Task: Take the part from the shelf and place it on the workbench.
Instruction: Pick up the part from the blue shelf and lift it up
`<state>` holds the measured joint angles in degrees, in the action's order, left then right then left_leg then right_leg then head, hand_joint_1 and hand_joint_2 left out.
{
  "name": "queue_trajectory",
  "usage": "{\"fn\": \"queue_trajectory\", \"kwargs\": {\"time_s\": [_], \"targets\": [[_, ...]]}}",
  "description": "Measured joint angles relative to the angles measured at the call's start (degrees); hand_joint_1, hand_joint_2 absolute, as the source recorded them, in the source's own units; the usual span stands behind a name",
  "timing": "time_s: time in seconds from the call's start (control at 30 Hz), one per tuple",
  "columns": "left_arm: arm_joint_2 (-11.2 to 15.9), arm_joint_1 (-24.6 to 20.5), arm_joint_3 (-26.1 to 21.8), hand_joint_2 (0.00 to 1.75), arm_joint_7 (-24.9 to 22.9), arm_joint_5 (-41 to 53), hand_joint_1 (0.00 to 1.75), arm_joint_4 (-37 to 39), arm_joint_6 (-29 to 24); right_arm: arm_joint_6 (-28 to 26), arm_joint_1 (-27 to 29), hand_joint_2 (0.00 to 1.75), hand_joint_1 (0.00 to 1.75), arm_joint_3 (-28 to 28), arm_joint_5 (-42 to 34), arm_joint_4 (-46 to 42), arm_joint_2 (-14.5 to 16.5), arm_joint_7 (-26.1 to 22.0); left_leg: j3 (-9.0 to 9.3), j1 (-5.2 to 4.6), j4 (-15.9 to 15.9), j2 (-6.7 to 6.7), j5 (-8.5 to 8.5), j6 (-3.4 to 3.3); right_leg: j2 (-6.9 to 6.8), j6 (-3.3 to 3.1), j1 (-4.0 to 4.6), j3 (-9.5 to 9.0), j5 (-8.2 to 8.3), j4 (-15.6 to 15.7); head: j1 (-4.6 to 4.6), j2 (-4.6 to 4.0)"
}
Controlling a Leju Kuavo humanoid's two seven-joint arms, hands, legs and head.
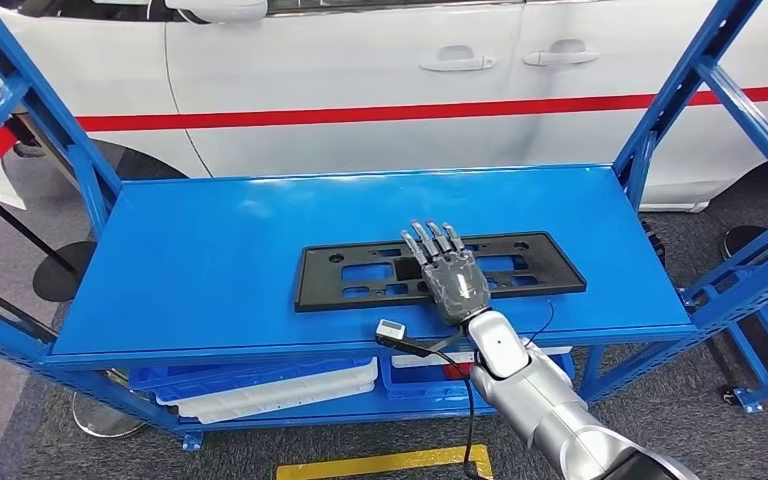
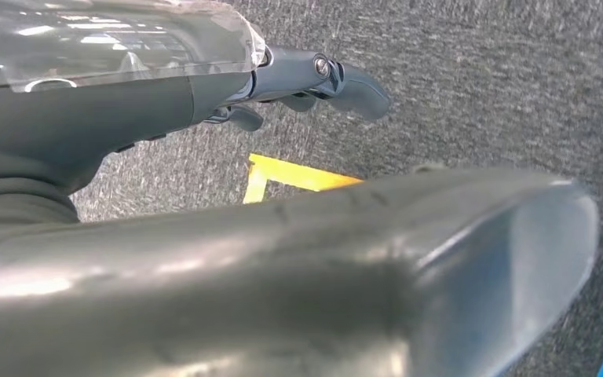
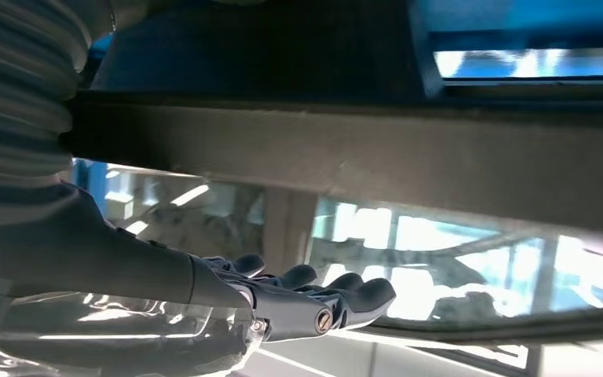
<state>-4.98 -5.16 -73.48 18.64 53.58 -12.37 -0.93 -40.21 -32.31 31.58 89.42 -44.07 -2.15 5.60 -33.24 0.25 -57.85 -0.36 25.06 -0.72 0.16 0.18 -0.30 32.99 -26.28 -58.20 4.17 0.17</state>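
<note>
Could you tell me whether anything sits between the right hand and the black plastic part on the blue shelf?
Nothing visible does. In the head view the right hand lies flat over the middle of the long black plastic part with cut-outs, fingers extended, on the blue metal shelf. Whether the palm actually touches the part cannot be told.

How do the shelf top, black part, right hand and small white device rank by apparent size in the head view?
1. shelf top
2. black part
3. right hand, lying flat over the part; nearer the camera, so it looks somewhat bigger
4. white device at the front edge
</note>
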Motion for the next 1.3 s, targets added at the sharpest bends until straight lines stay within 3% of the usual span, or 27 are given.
{"fn": "queue_trajectory", "kwargs": {"time_s": [0.07,0.17,0.2,0.23,0.27,0.33,0.4,0.53,0.6,0.67,0.7,0.73,0.77,0.83,0.9,1.0,1.07,1.1,1.2,1.23,1.27,1.3], "targets": [[0.0,0.0,0.0,0.00,0.2,0.0,0.00,0.0,0.1,0.0,-1.3,1.75,0.00,0.5,0.3,2.2,0.0,2.7,0.16,0.28,0.5,0.07,-0.37,-0.60,-0.03,0.65,-0.03,0.91,-1.54,-2.1,-0.01,0.00],[0.0,-0.1,0.0,0.00,0.5,0.0,0.00,0.0,0.2,0.0,-2.9,1.75,0.00,1.6,0.5,5.5,0.0,4.8,0.07,0.26,0.6,0.15,-0.52,-1.00,-0.06,1.30,-0.26,6.01,-6.71,-12.8,-0.02,0.00],[0.0,-0.1,0.0,0.00,0.6,0.0,0.00,0.0,0.2,-0.1,-3.2,1.75,0.00,1.8,0.5,6.2,0.0,5.0,0.08,0.24,0.6,0.14,-0.51,-1.02,-0.07,1.41,-0.34,7.32,-7.36,-15.5,-0.02,0.00],[0.0,0.0,0.0,0.00,0.6,0.0,0.00,0.0,0.2,-0.1,-3.4,1.75,0.00,2.0,0.5,6.8,0.0,5.1,0.14,0.23,0.6,0.11,-0.49,-1.01,-0.08,1.45,-0.40,7.55,-6.80,-15.9,-0.02,0.00],[0.0,0.0,0.0,0.00,0.6,0.0,0.00,0.0,0.2,-0.1,-3.7,1.75,0.00,2.2,0.5,7.2,0.0,5.1,0.24,0.24,0.5,0.08,-0.46,-0.97,-0.10,1.40,-0.45,6.70,-5.26,-14.1,-0.02,0.00],[0.0,0.0,0.0,0.00,0.6,0.0,0.00,0.0,0.2,-0.1,-4.3,1.75,0.00,2.5,0.5,7.9,0.0,5.1,0.37,0.12,0.4,0.02,-0.30,-0.72,-0.12,1.02,-0.39,2.88,-1.45,-6.1,-0.02,0.00],[-0.1,-0.1,0.0,0.00,0.6,0.0,0.00,0.0,0.2,-0.1,-4.9,1.75,0.00,2.6,0.5,8.3,0.0,5.1,0.29,-0.09,0.2,-0.02,-0.15,-0.26,-0.10,0.45,-0.15,0.40,0.25,-0.7,-0.01,0.00],[0.0,-0.1,0.0,0.00,0.6,0.0,0.00,0.0,0.2,-0.1,-5.4,1.75,0.00,2.7,0.5,8.8,0.1,5.1,0.09,-0.04,-0.2,-0.01,0.29,0.94,-0.15,-0.84,-0.21,0.04,0.70,0.5,0.00,0.00],[0.0,-0.1,-0.1,0.00,0.6,0.0,0.00,0.0,0.2,-0.1,-5.6,1.75,0.00,2.8,0.5,8.9,0.1,5.1,-1.65,0.10,-4.3,0.01,2.93,1.46,-0.29,-1.48,-0.46,-0.05,0.95,0.9,0.00,0.00],[0.0,0.0,-0.1,0.00,0.6,0.1,0.00,0.0,0.2,-0.1,-5.7,1.75,0.00,2.8,0.5,9.1,0.2,5.1,-5.24,0.30,-12.3,0.02,6.85,1.93,-0.31,-1.69,-0.40,0.07,0.96,0.9,0.00,0.00],[0.0,0.1,-0.1,0.00,0.6,0.1,0.00,0.0,0.2,-0.1,-5.7,1.75,0.00,2.9,0.5,9.2,0.2,5.1,-6.68,0.39,-15.5,0.02,7.92,2.12,-0.31,-1.71,-0.37,0.09,0.95,0.8,0.00,0.00],[0.0,0.1,-0.1,0.00,0.6,0.1,0.00,0.0,0.3,-0.1,-5.7,1.75,0.00,3.0,0.6,9.3,0.2,5.1,-7.18,0.46,-16.7,0.03,7.83,2.24,-0.29,-1.69,-0.37,0.06,0.94,0.8,0.00,0.00],[0.0,0.2,-0.1,0.00,0.6,0.1,0.00,0.0,0.3,-0.1,-5.7,1.75,0.00,3.0,0.6,9.4,0.2,5.1,-6.45,0.53,-15.3,0.04,6.54,2.28,-0.27,-1.63,-0.39,-0.03,0.91,0.8,0.00,0.00],[0.0,0.1,-0.1,0.00,0.6,0.1,0.00,0.0,0.3,-0.1,-5.7,1.75,0.85,3.1,0.6,9.5,0.2,5.1,-2.46,0.66,-7.2,0.09,2.57,2.15,-0.20,-1.38,-0.42,-0.26,0.77,0.7,0.00,0.00],[0.1,0.0,-0.1,0.00,0.6,0.1,0.00,0.0,0.3,-0.1,-5.7,1.75,1.72,3.1,0.6,9.7,0.2,5.3,0.54,0.52,-1.0,0.09,0.61,1.58,-0.06,-0.86,-0.23,-0.22,0.70,0.6,0.00,0.00],[0.1,0.0,-0.1,0.00,0.6,0.0,0.00,0.0,0.2,-0.1,-5.7,1.75,1.75,3.3,0.6,10.0,0.1,6.1,0.84,0.35,0.1,0.02,0.38,0.45,0.08,0.16,-0.08,0.04,0.85,0.6,0.00,0.00],[0.1,0.1,-0.1,0.00,0.5,-0.1,0.00,0.0,0.2,0.0,-5.7,1.75,1.75,3.5,0.6,10.2,-0.3,6.4,0.83,0.45,0.4,0.05,0.04,-0.33,0.06,0.82,-0.27,0.60,-0.16,-0.7,-0.01,0.00],[0.1,0.0,-0.1,0.00,0.5,-0.2,0.00,0.0,0.1,0.0,-5.7,1.75,1.75,3.5,0.5,10.2,-0.5,6.4,0.81,0.52,0.6,0.07,-0.13,-0.69,0.05,1.09,-0.36,1.60,-1.54,-2.8,-0.01,0.00],[0.2,0.1,-0.2,0.00,1.1,-0.2,0.00,0.0,0.6,0.0,-5.1,1.75,1.75,3.5,0.5,10.3,-1.1,5.8,0.46,0.39,0.6,0.07,-0.24,-1.14,0.00,1.54,-0.49,6.97,-6.59,-14.0,-0.01,0.00],[0.2,0.1,-0.2,0.00,1.6,-0.2,0.00,0.0,1.0,0.0,-4.8,1.75,1.75,3.5,0.5,10.3,-1.4,5.5,0.41,0.36,0.6,0.02,-0.24,-1.17,0.00,1.59,-0.50,8.05,-6.85,-16.1,-0.01,0.00],[0.2,0.2,-0.2,0.00,2.2,-0.2,0.00,0.0,1.4,0.0,-4.5,1.75,1.75,3.5,0.5,10.3,-1.6,5.3,0.43,0.35,0.6,-0.03,-0.21,-1.13,0.00,1.56,-0.49,8.09,-5.97,-15.9,-0.01,0.00],[0.2,0.3,-0.2,0.00,2.8,-0.2,0.00,0.0,1.7,0.0,-4.3,1.75,1.75,3.5,0.5,10.3,-1.7,5.0,0.50,0.34,0.5,-0.06,-0.15,-1.05,0.00,1.43,-0.48,6.96,-4.11,-13.4,-0.01,0.00]]}}
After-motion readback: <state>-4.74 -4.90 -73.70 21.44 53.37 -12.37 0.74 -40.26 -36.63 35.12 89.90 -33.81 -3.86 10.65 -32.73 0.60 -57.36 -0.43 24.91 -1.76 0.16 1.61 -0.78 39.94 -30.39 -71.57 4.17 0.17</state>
